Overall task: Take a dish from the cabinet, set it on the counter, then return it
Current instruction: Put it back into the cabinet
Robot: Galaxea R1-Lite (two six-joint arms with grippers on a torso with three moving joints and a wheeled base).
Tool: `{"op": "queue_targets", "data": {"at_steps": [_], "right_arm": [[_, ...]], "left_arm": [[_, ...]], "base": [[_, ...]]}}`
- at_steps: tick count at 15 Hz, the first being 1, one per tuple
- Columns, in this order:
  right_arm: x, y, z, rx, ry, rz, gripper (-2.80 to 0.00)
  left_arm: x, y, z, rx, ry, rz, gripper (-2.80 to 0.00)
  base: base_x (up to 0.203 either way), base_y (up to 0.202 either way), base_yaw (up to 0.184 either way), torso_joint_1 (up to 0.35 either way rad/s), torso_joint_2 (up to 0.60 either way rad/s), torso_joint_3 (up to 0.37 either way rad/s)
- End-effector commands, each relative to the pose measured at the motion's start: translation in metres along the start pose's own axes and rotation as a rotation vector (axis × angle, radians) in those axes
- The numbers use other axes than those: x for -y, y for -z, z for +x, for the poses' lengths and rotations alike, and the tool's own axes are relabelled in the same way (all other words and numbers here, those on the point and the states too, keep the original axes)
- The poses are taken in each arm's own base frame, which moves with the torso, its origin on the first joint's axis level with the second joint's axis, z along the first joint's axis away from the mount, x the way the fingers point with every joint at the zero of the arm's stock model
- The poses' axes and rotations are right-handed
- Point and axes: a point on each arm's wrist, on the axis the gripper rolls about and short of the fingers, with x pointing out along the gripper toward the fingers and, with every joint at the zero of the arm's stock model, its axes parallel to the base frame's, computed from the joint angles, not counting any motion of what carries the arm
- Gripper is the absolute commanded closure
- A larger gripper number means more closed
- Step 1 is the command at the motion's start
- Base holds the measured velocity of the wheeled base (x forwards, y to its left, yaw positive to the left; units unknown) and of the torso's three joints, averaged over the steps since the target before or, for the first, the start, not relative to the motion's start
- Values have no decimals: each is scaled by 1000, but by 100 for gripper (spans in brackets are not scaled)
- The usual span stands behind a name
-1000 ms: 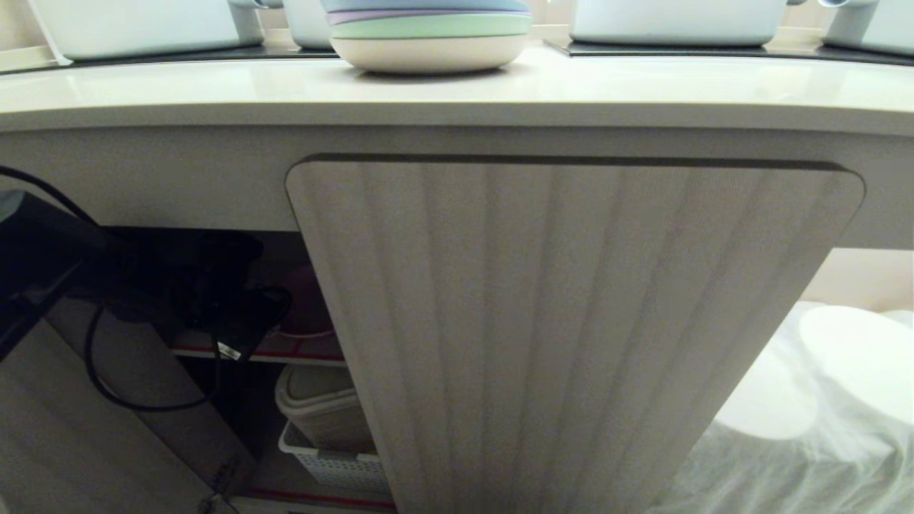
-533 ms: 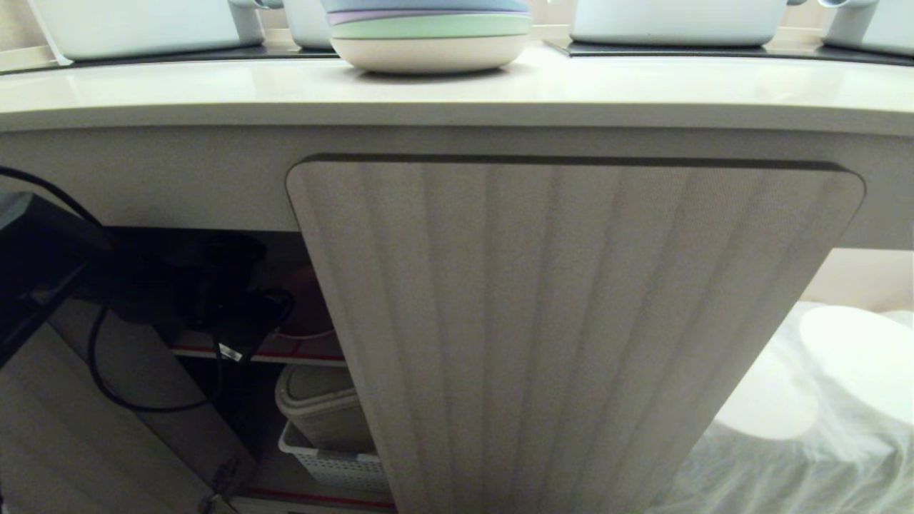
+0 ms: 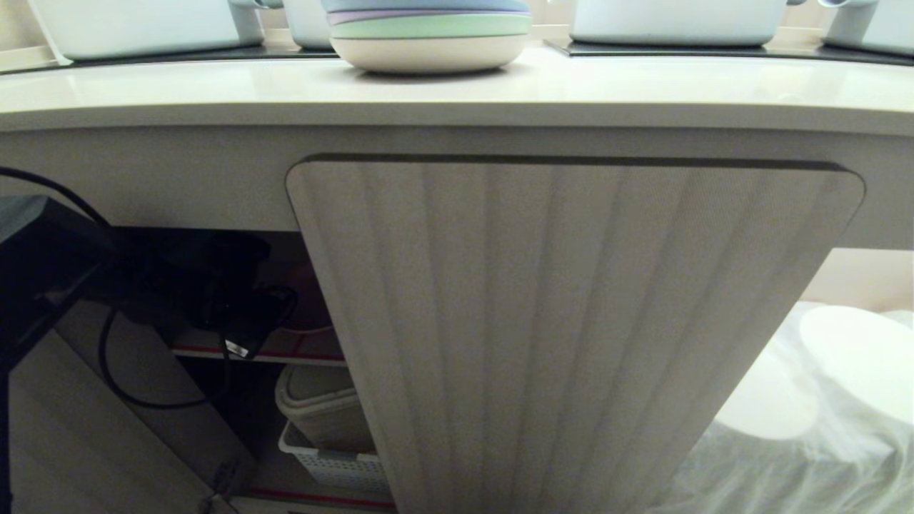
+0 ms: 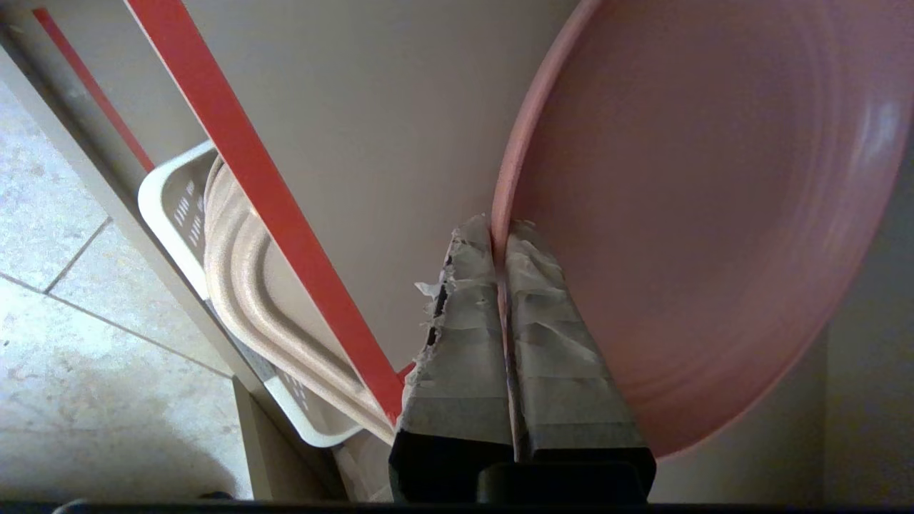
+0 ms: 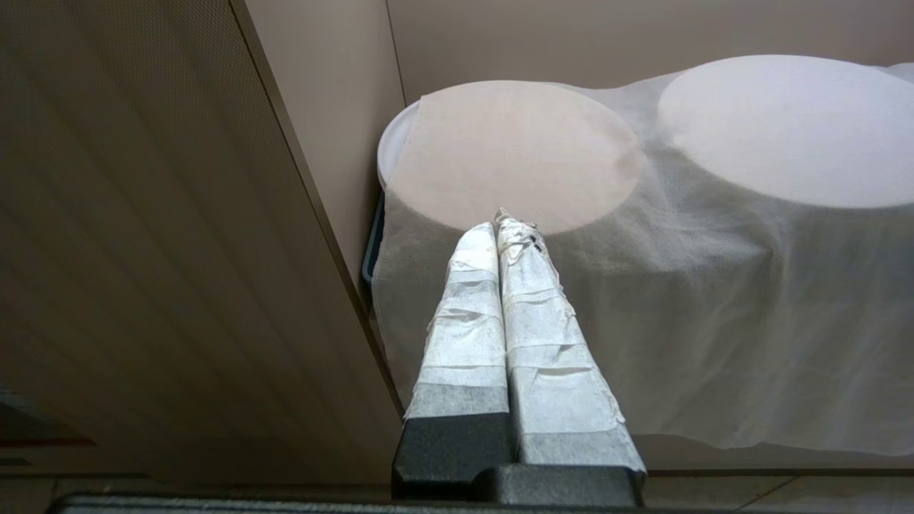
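The left gripper is reaching into the cabinet through the open left side, its 2 taped fingers pinching the rim of the dish. The pink dish sits inside the cabinet above the red-edged shelf, seen nearly face-on from the wrist, with the rim caught between the jaws at its near edge. From the head view the left arm shows only as a dark shape with a looping black cable, and a sliver of pink lies behind it on the shelf.

Below the shelf a white basket holds a beige tub.

The right door is closed, its fluted face filling the middle of the view. Above it the counter carries a stack of plates, with white pots behind on either side.

The right gripper hangs idle beside the closed door, jaws pressed together on nothing, over a white cloth draped across 2 round shapes.
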Motion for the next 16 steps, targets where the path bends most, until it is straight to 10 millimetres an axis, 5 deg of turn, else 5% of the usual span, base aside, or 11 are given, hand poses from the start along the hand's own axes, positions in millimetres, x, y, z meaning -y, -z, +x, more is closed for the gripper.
{"op": "queue_targets", "data": {"at_steps": [1, 16], "right_arm": [[0, 0, 0, 1, 0, 0, 0], [0, 0, 0, 0, 0, 0, 0]], "left_arm": [[-1, -1, 1, 2, -2, -8, 0], [-4, 2, 8, -5, -21, -2, 0]], "base": [[0, 0, 0, 0, 0, 0], [0, 0, 0, 0, 0, 0]]}}
